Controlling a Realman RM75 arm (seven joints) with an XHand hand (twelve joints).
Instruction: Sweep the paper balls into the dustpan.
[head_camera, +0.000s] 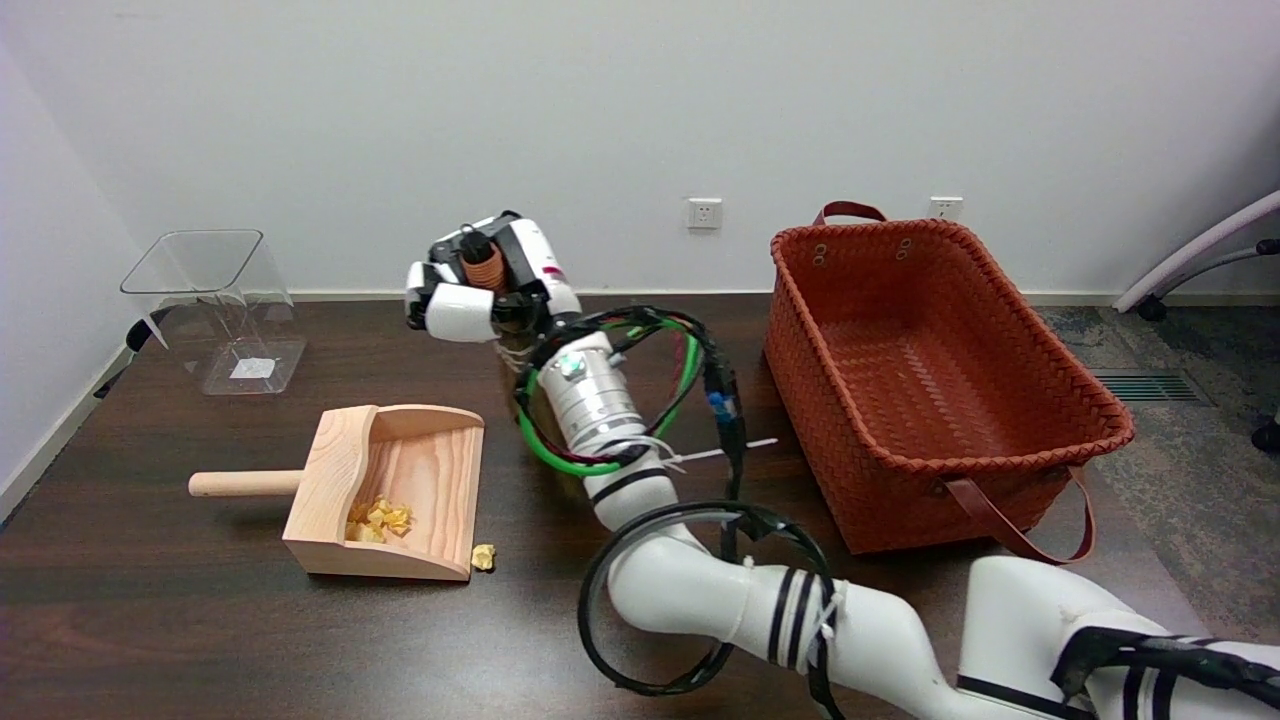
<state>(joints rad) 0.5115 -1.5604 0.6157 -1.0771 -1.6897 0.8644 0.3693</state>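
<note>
A wooden dustpan (420, 470) lies on the dark table at the left, its handle pointing left and its mouth towards the right. Several yellow paper balls (380, 518) sit inside it near the front wall. One more paper ball (483, 557) lies on the table just outside the pan's near right corner. My right hand (480, 285) is raised behind and to the right of the dustpan and grips the ribbed orange-brown handle of a brush (485, 265). The brush's lower part is mostly hidden behind my wrist.
A large orange woven basket (1000, 330) with brown straps stands at the right. A clear plastic container (215, 310) stands at the back left. My right arm, wrapped in cables, crosses the table's middle. The table's left edge runs close to the wall.
</note>
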